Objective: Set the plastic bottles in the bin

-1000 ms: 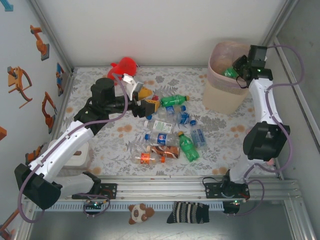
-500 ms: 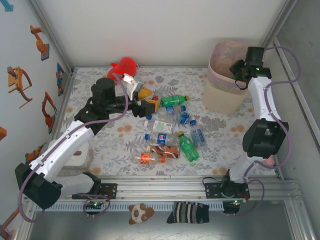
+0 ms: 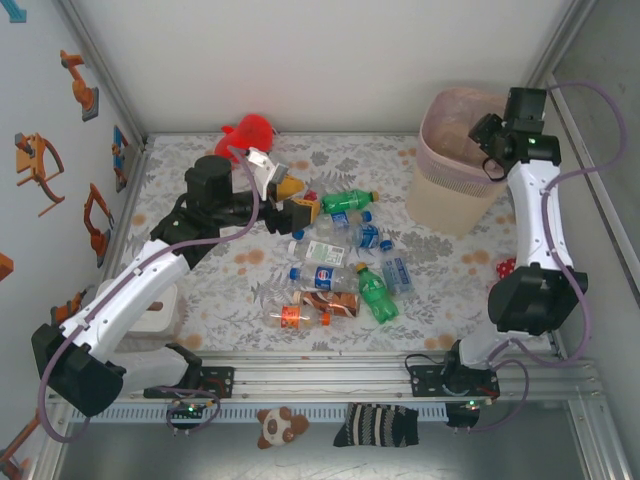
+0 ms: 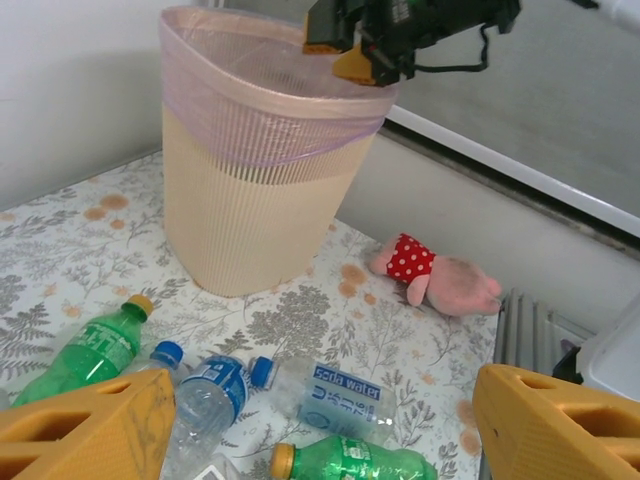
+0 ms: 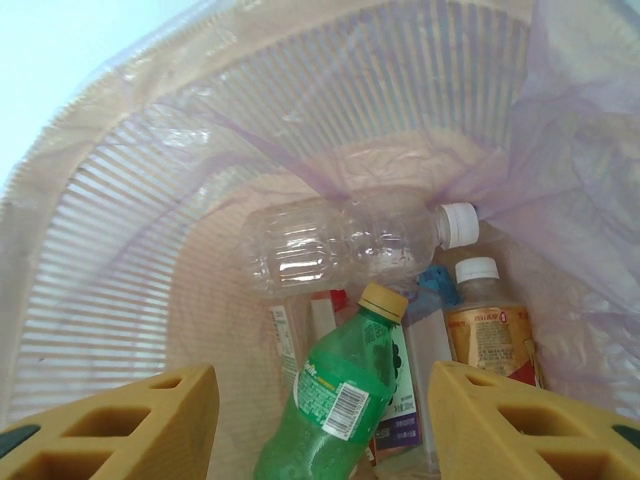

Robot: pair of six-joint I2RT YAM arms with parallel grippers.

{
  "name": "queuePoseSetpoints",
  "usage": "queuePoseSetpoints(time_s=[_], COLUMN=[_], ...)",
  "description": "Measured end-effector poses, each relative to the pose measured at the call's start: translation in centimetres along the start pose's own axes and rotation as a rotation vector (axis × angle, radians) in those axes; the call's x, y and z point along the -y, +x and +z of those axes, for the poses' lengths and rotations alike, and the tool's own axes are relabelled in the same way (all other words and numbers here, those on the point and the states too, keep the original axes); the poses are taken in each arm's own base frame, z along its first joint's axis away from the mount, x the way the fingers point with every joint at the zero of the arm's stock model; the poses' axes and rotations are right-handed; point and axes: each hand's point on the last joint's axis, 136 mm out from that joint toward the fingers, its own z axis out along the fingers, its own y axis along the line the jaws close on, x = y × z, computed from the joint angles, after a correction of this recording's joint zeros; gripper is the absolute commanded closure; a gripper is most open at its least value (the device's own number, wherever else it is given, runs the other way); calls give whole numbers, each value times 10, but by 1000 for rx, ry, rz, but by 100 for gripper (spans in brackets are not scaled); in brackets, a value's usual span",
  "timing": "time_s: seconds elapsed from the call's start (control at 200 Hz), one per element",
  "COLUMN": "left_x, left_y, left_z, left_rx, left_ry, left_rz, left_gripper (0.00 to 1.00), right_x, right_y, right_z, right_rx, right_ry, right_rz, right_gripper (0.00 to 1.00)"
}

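Right jaws spread empty over the bin (image 3: 440, 195) — a green bottle (image 5: 335, 405) lies inside among others — while left jaws, also spread, hover above the plastic bottles (image 3: 322, 277) scattered on the bench (image 3: 230, 275).

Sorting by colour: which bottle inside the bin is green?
The green bottle with the yellow cap, leaning upright in the middle; the clear bottle lying behind it and the brown-labelled bottle beside it both have white caps.

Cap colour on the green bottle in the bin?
Yellow cap, clearest in the right wrist view.
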Motion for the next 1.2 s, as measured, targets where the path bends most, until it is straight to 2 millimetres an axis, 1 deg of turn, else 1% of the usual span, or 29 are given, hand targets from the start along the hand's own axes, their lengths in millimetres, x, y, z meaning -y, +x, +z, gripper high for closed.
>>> queuePoseSetpoints(time_s=[0.21, 0.34, 0.486, 0.621, 0.761, 0.871, 1.001, 1.092, 1.202], left_x=[-20, -39, -64, -87, -109, -123, -137, -145, -154], left_y=[9, 18, 34, 60, 97, 127, 159, 177, 193], left_z=[5, 11, 18, 29, 39, 44, 46, 48, 52], left_rx=[-43, -92, -174, -281, -414, -517, -626, -686, -735], left_ry=[-90, -172, -271, -347, -409, -452, -498, -523, -540], left_rz=[-35, -68, -113, -163, -219, -257, -291, -306, -322], left_gripper=[23, 25, 29, 32, 34, 36, 38, 39, 41], right_x=[-9, -13, -15, -19, -20, -20, -21, -21, -19], right_y=[-2, -3, -5, -12, -15, -16, -16, -15, -13], right_z=[-15, -26, -48, -72, -90, -95, -96, -95, -95], right_rx=[-7, -9, 9, 48, 74, 82, 83, 81, 76], right_ry=[-44, -67, -90, -119, -133, -137, -139, -141, -138], right_rz=[-29, -37, -41, -45, -49, -52, -52, -52, -52], right_gripper=[44, 44, 44, 44, 45, 45, 45, 45, 45])
